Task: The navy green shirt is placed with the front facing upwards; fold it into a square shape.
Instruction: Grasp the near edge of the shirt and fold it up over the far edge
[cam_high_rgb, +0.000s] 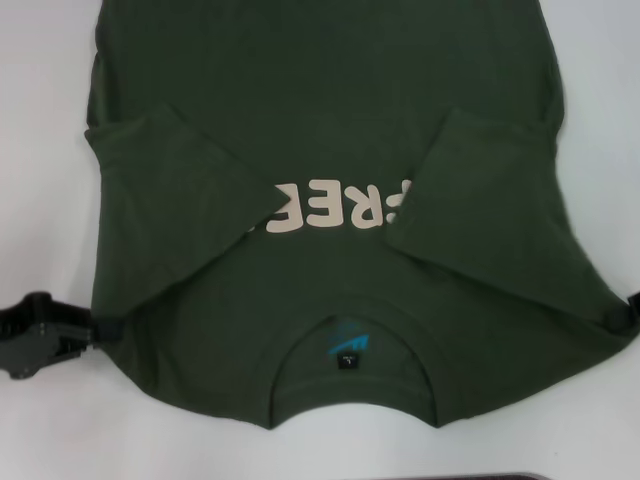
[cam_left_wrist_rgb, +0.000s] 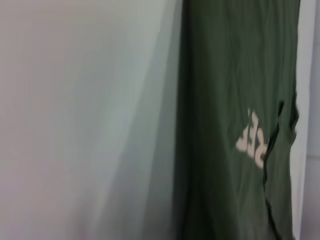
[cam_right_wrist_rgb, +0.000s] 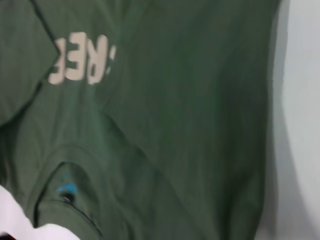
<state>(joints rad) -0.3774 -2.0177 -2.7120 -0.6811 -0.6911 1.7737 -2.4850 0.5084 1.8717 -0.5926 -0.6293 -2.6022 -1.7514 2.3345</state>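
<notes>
On the white table (cam_high_rgb: 45, 150) before me lies the navy green shirt (cam_high_rgb: 330, 120), spread flat with its front up and its collar nearest my body. Both sleeves are folded inward over the chest, each covering one end of the cream lettering (cam_high_rgb: 325, 208), so only the middle letters show between them. Just inside the collar sits the small blue and black neck label (cam_high_rgb: 347, 347).

My left gripper (cam_high_rgb: 70, 328) is low at the shirt's left edge, level with the collar and shoulder, its black tip touching or nearly touching the cloth; my jaws there are nearly closed. My right gripper (cam_high_rgb: 632, 312) shows only as a dark sliver at the shirt's right edge, at about the same level as the left one, and its jaws are nearly closed too.

My left wrist view shows the shirt's side edge against bare table, with part of the lettering; my right wrist view shows the collar, label and lettering.
</notes>
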